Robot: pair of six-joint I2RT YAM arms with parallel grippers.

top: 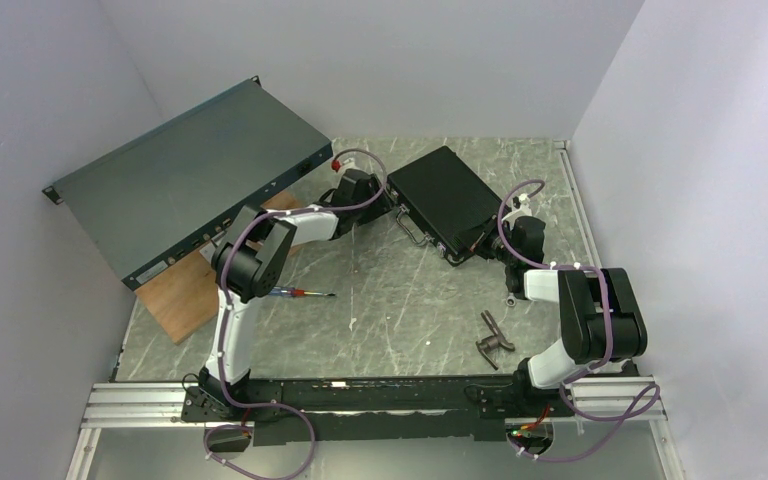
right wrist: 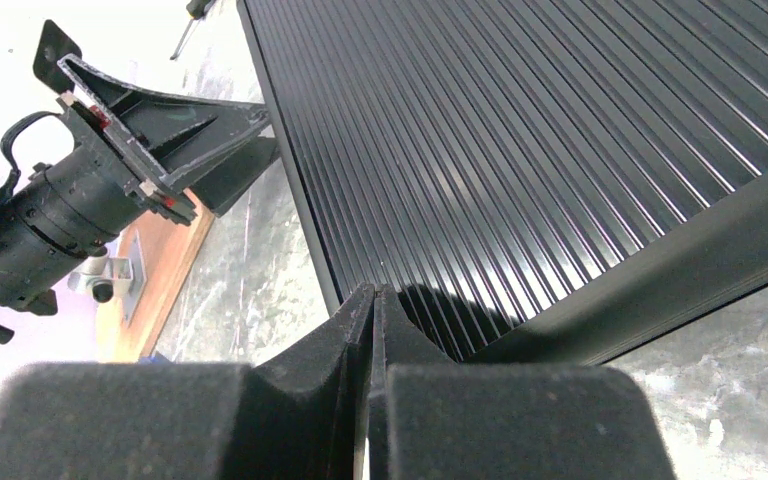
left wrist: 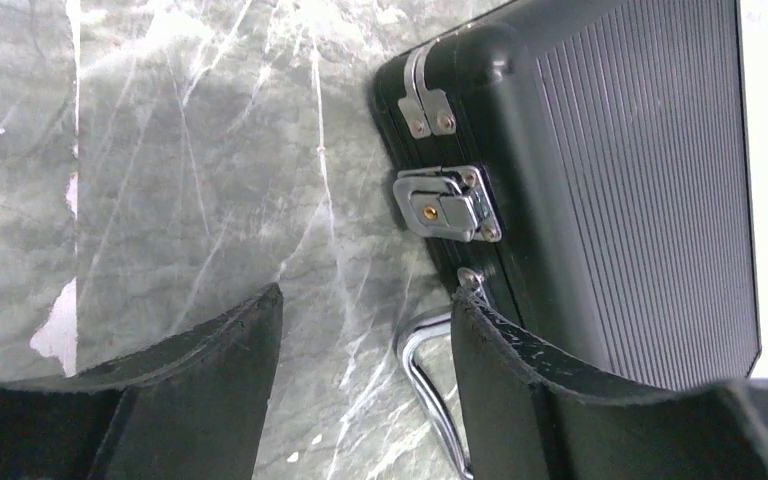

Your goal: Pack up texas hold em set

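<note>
Black briefcase lid down, near far edge of surface. Left tool released, jaws apart beside latch, over handle. Right tool clenched, empty, beside case's right corner. Likely step: securing latch. Brace case with right tool, press latch squarely flat.

Black briefcase: lid shut, lying flat on the tabletop, far centre, set diagonal to the table edges. Ribbed face up. Chrome latch sits flat on the front edge. Chrome handle just beside it, facing near-left. Contents hidden.
</note>
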